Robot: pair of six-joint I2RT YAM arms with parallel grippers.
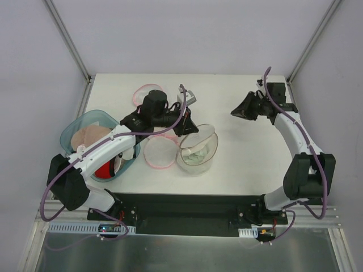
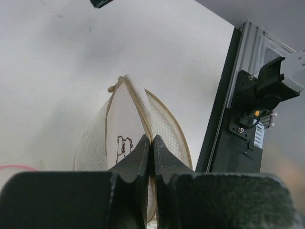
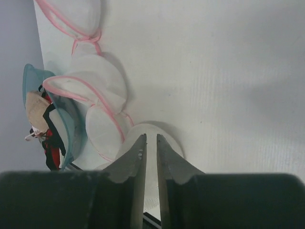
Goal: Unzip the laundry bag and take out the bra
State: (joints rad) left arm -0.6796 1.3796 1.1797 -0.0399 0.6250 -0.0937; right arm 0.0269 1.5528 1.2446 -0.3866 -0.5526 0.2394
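The cream mesh laundry bag lies unzipped at the table's middle, its two halves spread apart. The white, faintly greenish bra sits in the lower half. My left gripper is shut on the tan zip trim of the raised half. In the left wrist view the jaws pinch that rim, beside the bag's dark logo. My right gripper hovers to the bag's right, apart from it. Its jaws stand a narrow gap apart, with nothing between them, and the bag shows beyond the tips.
Pink-rimmed mesh pouches lie left of the bag and behind my left arm. A teal basin at the left holds a peach cloth and a red item. The black base rail runs along the near edge.
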